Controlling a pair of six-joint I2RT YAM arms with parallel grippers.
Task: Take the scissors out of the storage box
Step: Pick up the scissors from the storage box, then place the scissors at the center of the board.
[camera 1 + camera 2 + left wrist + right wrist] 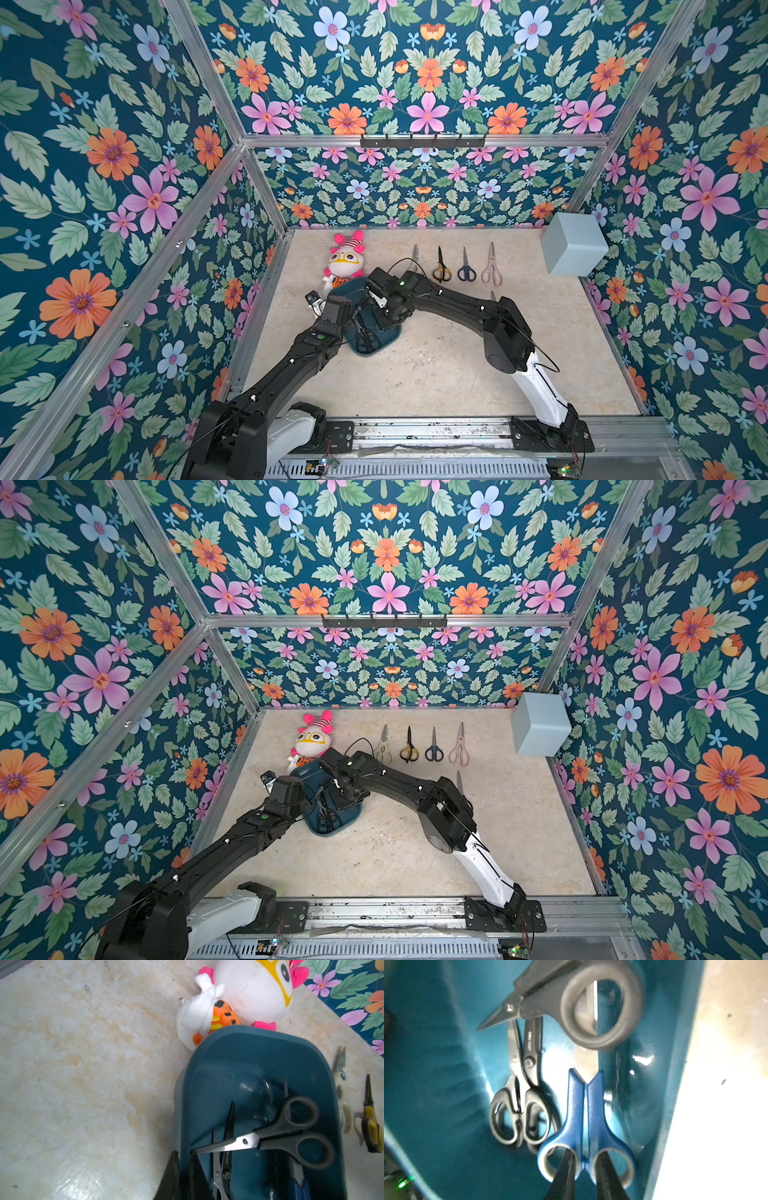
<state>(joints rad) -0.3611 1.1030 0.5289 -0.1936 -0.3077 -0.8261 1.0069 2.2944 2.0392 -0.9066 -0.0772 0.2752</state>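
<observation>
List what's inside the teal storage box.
A grey-handled pair lies atop black pairs and a blue-handled pair, partly hiding its blades. The storage box floor beneath them is bare.

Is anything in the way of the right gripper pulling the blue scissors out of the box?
Nothing sits between the right gripper and the blue scissors; its fingers are in the handle loops. But the big black scissors lie across the blue blades and may snag.

Scissors (583, 1115) in storage box (249, 1032) — plush toy (249, 991) behind, scissor row (466, 270) right-behind.
</observation>
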